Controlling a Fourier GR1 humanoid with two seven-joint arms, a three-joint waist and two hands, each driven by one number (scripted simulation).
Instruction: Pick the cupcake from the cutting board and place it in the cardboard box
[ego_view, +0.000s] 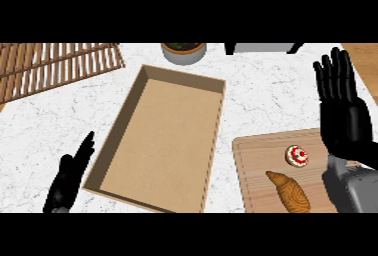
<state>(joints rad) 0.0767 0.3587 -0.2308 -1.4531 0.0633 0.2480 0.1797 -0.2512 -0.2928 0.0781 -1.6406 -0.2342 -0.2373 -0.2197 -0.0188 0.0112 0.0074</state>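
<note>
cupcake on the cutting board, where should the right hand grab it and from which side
Probably by its round sides, thumb and fingers opposite each other. The cupcake stands upright on the cutting board, frosting up, so come down from above with the open right hand, which is at its right. Avoid the near side, where the croissant lies close.

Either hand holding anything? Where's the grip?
Nothing is held. The right hand is open over the board, clear of the cupcake lying there. The left hand rests open beside the box.
</note>
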